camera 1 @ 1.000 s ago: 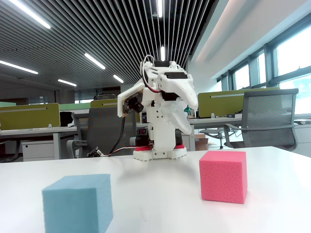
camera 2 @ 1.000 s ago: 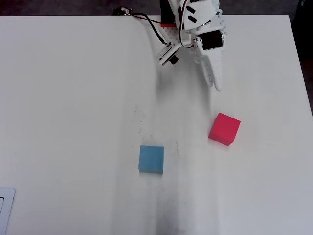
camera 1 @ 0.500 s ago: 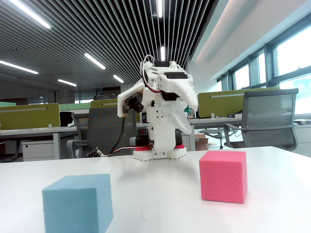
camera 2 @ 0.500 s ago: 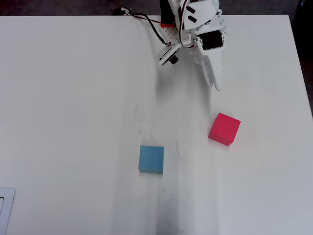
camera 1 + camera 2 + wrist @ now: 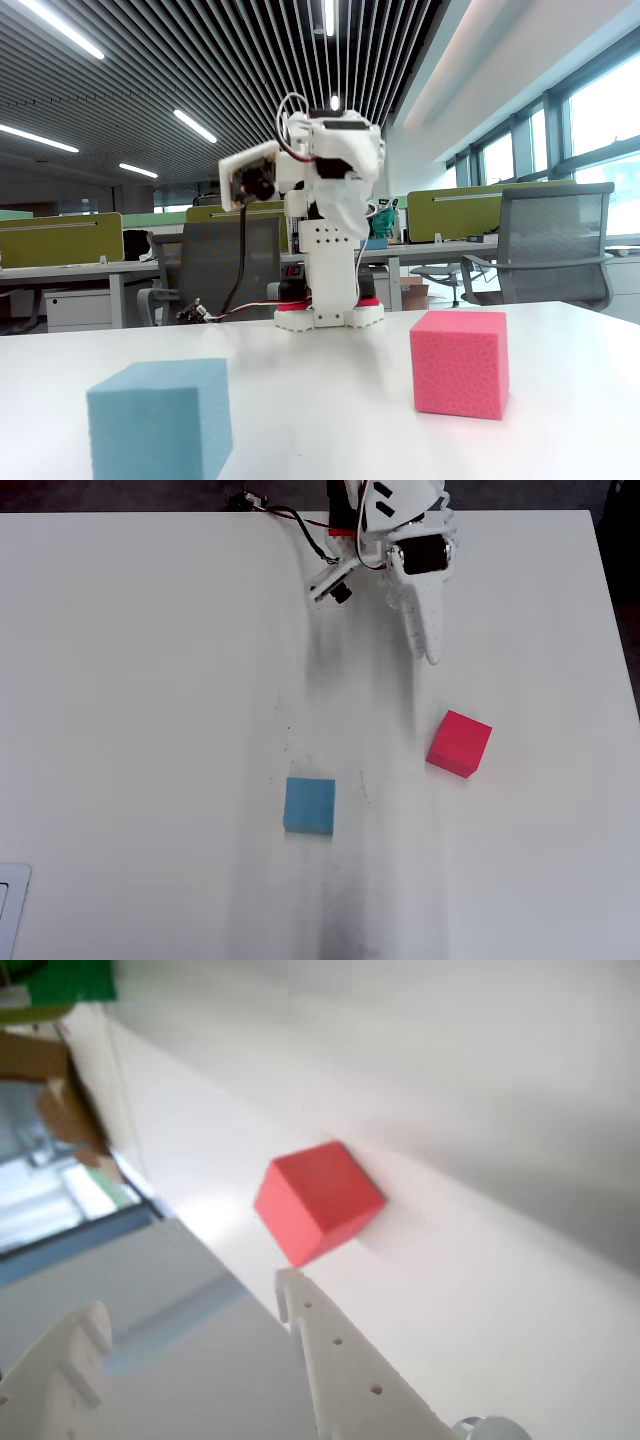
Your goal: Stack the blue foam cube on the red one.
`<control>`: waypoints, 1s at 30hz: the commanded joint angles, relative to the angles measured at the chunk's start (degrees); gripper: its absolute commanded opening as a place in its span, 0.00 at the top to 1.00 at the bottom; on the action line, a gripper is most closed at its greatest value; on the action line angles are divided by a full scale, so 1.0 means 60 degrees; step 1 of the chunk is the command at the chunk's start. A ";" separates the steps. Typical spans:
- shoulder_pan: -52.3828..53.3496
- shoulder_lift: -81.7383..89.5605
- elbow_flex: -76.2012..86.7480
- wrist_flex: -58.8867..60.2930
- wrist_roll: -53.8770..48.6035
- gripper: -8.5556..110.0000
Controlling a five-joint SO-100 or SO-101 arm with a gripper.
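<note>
The blue foam cube (image 5: 309, 805) sits on the white table (image 5: 150, 680), left of centre in the overhead view and at the front left in the fixed view (image 5: 160, 420). The red one (image 5: 459, 744) rests to its right, apart from it, also seen in the fixed view (image 5: 460, 362). My gripper (image 5: 430, 652) hangs over the table near the arm's base, well short of both cubes. In the wrist view the gripper (image 5: 190, 1300) is open with nothing between its fingers, and the red one (image 5: 318, 1200) lies just beyond one fingertip (image 5: 290, 1288). The blue cube is outside that view.
The arm's base (image 5: 350, 515) stands at the table's far edge with cables (image 5: 300, 525) trailing left. Office chairs (image 5: 555, 240) and desks (image 5: 60, 245) stand behind the table. A pale object (image 5: 8, 905) pokes in at the overhead view's lower left corner.
The arm has turned slightly left in the overhead view and its upper part has risen in the fixed view. Both cubes stay where they were.
</note>
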 commanded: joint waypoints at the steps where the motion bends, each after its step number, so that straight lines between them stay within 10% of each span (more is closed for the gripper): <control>1: 0.0703 -0.1670 -0.2329 0.0073 -0.0425 0.74; 30: 0.4160 -1.6816 -1.7007 0.5991 -0.1978 0.65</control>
